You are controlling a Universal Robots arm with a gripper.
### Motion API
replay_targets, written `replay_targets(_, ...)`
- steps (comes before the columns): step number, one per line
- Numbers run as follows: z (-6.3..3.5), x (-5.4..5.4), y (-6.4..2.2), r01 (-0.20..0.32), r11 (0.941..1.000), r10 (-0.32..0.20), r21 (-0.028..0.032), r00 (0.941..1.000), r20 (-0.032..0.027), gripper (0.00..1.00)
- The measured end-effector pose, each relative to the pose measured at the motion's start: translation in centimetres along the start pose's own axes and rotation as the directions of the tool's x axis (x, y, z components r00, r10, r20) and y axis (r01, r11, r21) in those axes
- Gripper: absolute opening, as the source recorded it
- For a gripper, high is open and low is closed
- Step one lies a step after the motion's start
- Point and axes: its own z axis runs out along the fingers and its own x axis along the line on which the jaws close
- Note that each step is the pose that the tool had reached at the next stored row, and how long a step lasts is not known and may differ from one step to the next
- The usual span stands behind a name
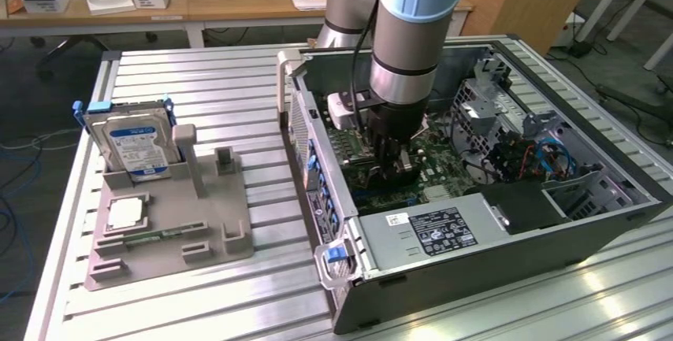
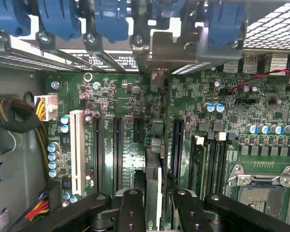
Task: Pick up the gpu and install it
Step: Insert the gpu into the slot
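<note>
The gpu (image 2: 154,145) appears edge-on in the wrist view, a thin dark card standing upright over the green motherboard (image 2: 241,125) between two black expansion slots. Its silvery end bracket (image 2: 166,50) reaches the rear wall of the case under the blue latches. My gripper (image 2: 154,212) is shut on the card, one black finger (image 2: 130,208) on each side. In the exterior view the gripper (image 1: 393,160) reaches straight down into the open computer case (image 1: 589,223), low over the board.
A grey holder (image 1: 210,223) at the exterior view's left carries a silver hard drive (image 1: 131,148), a processor (image 1: 124,213) and a memory stick (image 1: 158,236). Inside the case lie the power supply (image 1: 442,231), cables (image 1: 526,160), a white slot (image 2: 77,150) and the processor socket (image 2: 261,191).
</note>
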Motion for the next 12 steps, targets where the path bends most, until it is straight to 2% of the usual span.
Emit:
replay_targets(10,0.05,0.00,0.00,0.000,1.0000,0.000,0.0001,1.0000,0.0001,0.26)
replay_targets(11,0.13,-0.03,0.02,0.000,1.0000,0.000,0.0004,1.0000,0.0026,0.26)
replay_targets(12,0.11,-0.03,0.02,0.000,1.0000,0.000,0.0008,1.0000,0.0017,0.27)
